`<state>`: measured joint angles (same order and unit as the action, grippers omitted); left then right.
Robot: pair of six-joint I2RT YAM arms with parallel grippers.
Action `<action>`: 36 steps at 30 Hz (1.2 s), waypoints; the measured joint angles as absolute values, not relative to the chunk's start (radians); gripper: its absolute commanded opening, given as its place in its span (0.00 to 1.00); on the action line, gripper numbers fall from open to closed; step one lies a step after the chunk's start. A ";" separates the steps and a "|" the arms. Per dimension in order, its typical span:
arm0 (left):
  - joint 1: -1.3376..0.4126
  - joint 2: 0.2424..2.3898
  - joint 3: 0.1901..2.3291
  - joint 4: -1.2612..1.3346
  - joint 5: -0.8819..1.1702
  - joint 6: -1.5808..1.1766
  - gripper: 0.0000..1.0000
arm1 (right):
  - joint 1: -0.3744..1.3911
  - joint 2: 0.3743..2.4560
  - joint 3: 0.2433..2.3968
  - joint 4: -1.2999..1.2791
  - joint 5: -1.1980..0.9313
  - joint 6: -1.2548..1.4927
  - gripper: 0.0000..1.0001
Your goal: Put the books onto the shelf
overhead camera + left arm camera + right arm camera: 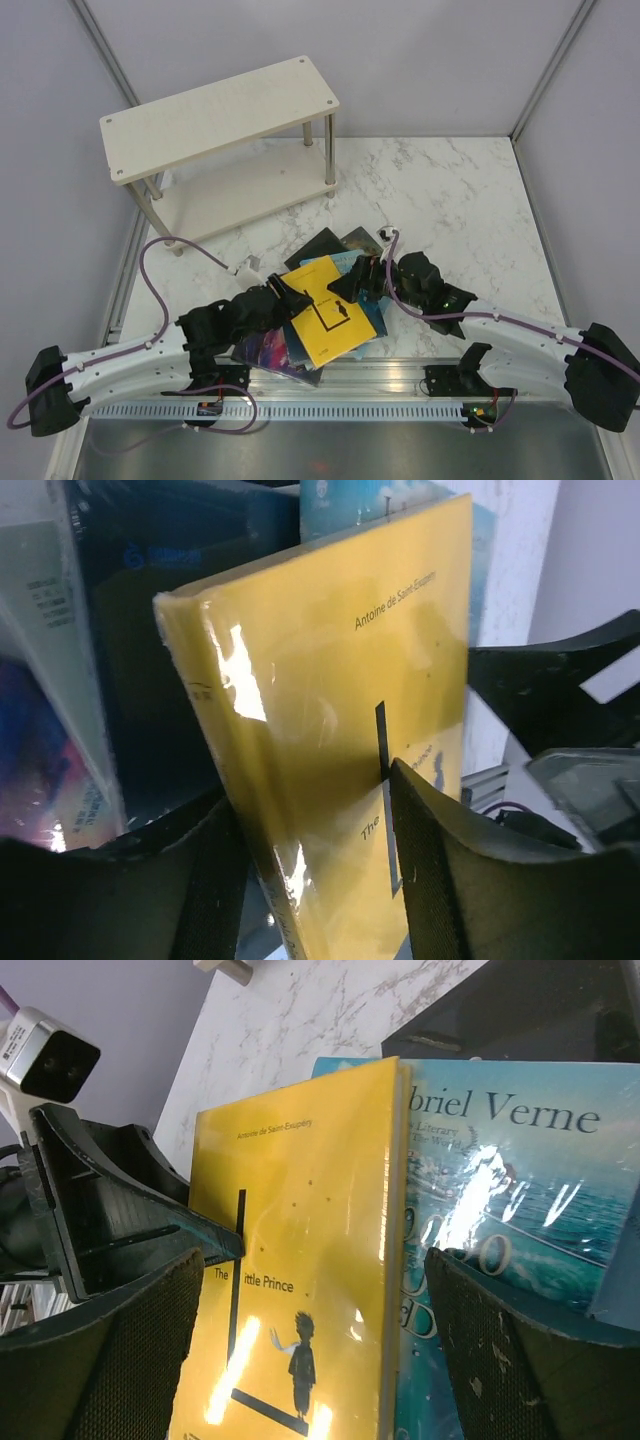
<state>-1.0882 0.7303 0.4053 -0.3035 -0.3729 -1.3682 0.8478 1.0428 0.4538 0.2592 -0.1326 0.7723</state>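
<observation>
Straddling the yellow book [325,315], the left gripper [292,292] may or may not be clamped; the right gripper [345,290] gapes wide. A shallow bite on glossy wrap could slip.

White links [115,367], purple cables [152,262]; left end effector [320,870], right end effector [320,1340] black.

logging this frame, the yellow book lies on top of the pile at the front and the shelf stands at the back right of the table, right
One slip: the shelf stands at the back left of the table, not the back right, as the top view shows. The yellow book does lie on top of the pile at the front.
</observation>
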 measured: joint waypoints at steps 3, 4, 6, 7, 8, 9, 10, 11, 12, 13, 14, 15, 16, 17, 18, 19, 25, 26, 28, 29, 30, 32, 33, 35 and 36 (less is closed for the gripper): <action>-1.088 0.712 0.406 -0.262 -0.373 -1.367 0.37 | 0.871 1.050 0.427 0.301 -0.121 0.791 0.94; -1.089 0.704 0.412 -0.248 -0.373 -1.365 0.30 | 0.878 1.053 0.421 0.312 -0.107 0.793 0.94; -1.089 0.687 0.420 -0.229 -0.374 -1.364 0.18 | 0.889 1.063 0.411 0.344 -0.084 0.803 0.94; -1.089 0.680 0.425 -0.221 -0.375 -1.365 0.03 | 0.900 1.070 0.409 0.357 -0.069 0.808 0.94; -1.089 0.673 0.436 -0.213 -0.376 -1.366 0.02 | 0.909 1.075 0.408 0.367 -0.061 0.810 0.94; -1.089 0.670 0.446 -0.220 -0.377 -1.365 0.02 | 0.922 1.082 0.408 0.378 -0.047 0.812 0.94; -1.089 0.666 0.453 -0.234 -0.381 -1.364 0.02 | 0.934 1.088 0.408 0.387 -0.032 0.812 0.94; -1.089 0.663 0.454 -0.242 -0.383 -1.364 0.02 | 0.945 1.093 0.408 0.393 -0.017 0.812 0.94; -1.089 0.658 0.453 -0.249 -0.384 -1.364 0.02 | 0.952 1.095 0.408 0.396 -0.004 0.812 0.94; -1.089 0.653 0.453 -0.255 -0.384 -1.364 0.02 | 0.959 1.096 0.410 0.396 0.006 0.812 0.94; -1.089 0.646 0.454 -0.262 -0.385 -1.364 0.02 | 0.965 1.097 0.414 0.391 0.012 0.812 0.94; -1.089 0.636 0.454 -0.274 -0.386 -1.364 0.02 | 0.970 1.097 0.420 0.381 0.015 0.812 0.95; -1.089 0.628 0.455 -0.286 -0.387 -1.363 0.02 | 0.976 1.097 0.434 0.356 0.018 0.810 0.96; -1.089 0.613 0.458 -0.301 -0.387 -1.359 0.02 | 0.982 1.095 0.450 0.325 0.020 0.808 0.96; -1.090 0.598 0.465 -0.320 -0.390 -1.351 0.02 | 0.987 1.092 0.463 0.300 0.022 0.807 0.98; -1.090 0.585 0.473 -0.339 -0.393 -1.339 0.02 | 0.994 1.083 0.486 0.244 0.031 0.799 0.98; -1.090 0.539 0.643 -0.521 -0.460 -1.166 0.02 | 0.999 0.936 0.675 0.012 0.130 0.728 0.98; -1.090 0.550 0.683 -0.543 -0.476 -1.128 0.02 | 1.000 0.908 0.706 -0.002 0.145 0.718 0.98; -1.090 0.574 0.765 -0.579 -0.508 -1.060 0.02 | 1.000 0.857 0.757 -0.020 0.173 0.703 0.98; -1.090 0.594 0.815 -0.591 -0.529 -1.021 0.02 | 1.000 0.839 0.770 -0.023 0.183 0.700 0.98; -1.091 0.620 0.873 -0.601 -0.550 -0.979 0.02 | 1.000 0.816 0.779 -0.023 0.193 0.698 0.98; -1.090 0.672 0.979 -0.602 -0.585 -0.902 0.02 | 1.000 0.781 0.780 -0.031 0.210 0.698 0.98; -1.090 0.696 1.022 -0.597 -0.599 -0.868 0.02 | 1.000 0.768 0.777 -0.039 0.217 0.699 0.98; -1.088 0.754 1.119 -0.578 -0.622 -0.788 0.02 | 1.000 0.750 0.764 -0.048 0.225 0.703 0.98; -1.085 0.789 1.170 -0.559 -0.630 -0.741 0.02 | 1.000 0.744 0.751 -0.051 0.228 0.707 0.98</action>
<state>-1.0847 0.7895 1.1702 -0.5591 -0.6296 -0.7410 0.9997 0.7444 0.7509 -0.0509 0.2276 0.7074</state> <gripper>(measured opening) 0.195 0.982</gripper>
